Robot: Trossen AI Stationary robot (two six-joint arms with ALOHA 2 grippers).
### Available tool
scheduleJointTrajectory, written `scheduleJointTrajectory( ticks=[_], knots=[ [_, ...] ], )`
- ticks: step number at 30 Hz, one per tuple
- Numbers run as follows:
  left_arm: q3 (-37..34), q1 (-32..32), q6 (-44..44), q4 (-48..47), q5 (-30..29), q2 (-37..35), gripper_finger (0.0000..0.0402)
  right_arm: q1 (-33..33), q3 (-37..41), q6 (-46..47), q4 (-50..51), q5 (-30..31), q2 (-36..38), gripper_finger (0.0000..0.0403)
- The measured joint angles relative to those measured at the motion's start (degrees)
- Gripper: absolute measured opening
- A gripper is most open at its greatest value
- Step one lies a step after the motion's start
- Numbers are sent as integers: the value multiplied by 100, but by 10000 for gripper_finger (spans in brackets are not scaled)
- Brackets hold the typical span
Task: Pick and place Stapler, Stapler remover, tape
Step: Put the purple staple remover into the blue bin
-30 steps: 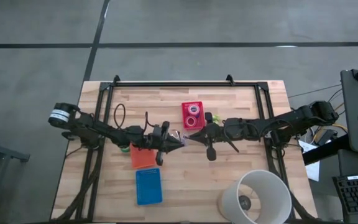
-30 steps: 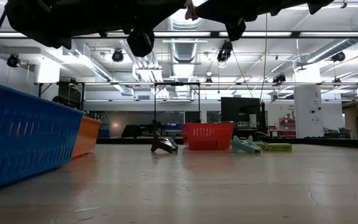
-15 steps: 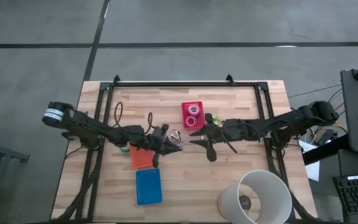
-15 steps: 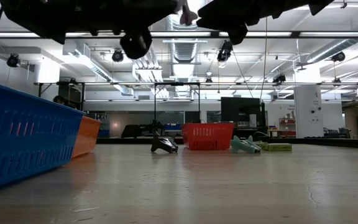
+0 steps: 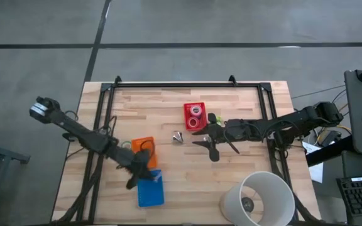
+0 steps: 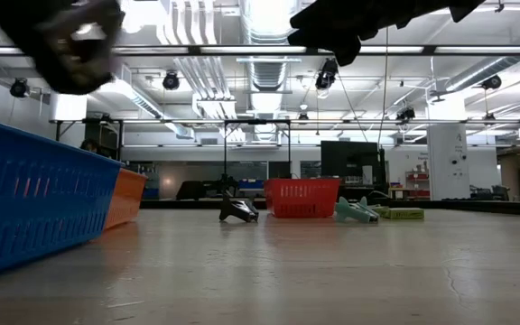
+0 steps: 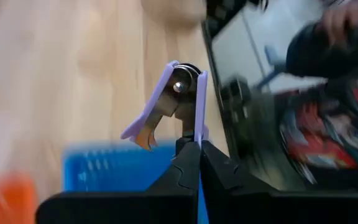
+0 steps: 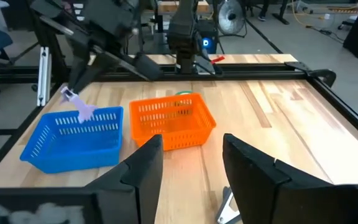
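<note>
Lavender-handled metal staple remover (image 7: 176,99) sits pinched by one thin handle between the fully closed fingers of the left gripper (image 5: 148,177), which hangs over the blue plastic basket (image 5: 150,190) in the lower left-centre of the high view. It looks light and stiff, but its smooth narrow handle could turn in such an edge grip, so holding across both handles seems safer. Right gripper (image 5: 195,142) waits with fingers spread and empty near the frame centre, beside the red basket (image 5: 195,107) with the small tape rolls (image 5: 195,116).
</note>
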State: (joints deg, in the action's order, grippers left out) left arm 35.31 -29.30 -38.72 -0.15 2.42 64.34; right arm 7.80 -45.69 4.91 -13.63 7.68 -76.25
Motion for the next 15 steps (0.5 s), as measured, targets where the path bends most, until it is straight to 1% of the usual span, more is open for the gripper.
scheduleJointTrajectory(
  ticks=[2, 4, 7, 10, 15],
  knots=[
    [0, -390, -452, -297, -152, -37, 3, -12, 0, 0, 13, 0, 0, 154],
    [0, -724, -782, -366, -347, 5, 3, -30, 0, 0, 9, 0, 0, 150],
    [4, -1030, -1071, -382, -624, 145, 5, -40, 0, 0, 11, 0, 0, 145],
    [2, -1061, -1396, -498, -822, 420, 5, -48, 0, 0, -9, 0, 0, 140],
    [7, -960, -1789, -587, -798, 961, 7, -58, 0, 1, 0, 0, 0, 132]
  ],
)
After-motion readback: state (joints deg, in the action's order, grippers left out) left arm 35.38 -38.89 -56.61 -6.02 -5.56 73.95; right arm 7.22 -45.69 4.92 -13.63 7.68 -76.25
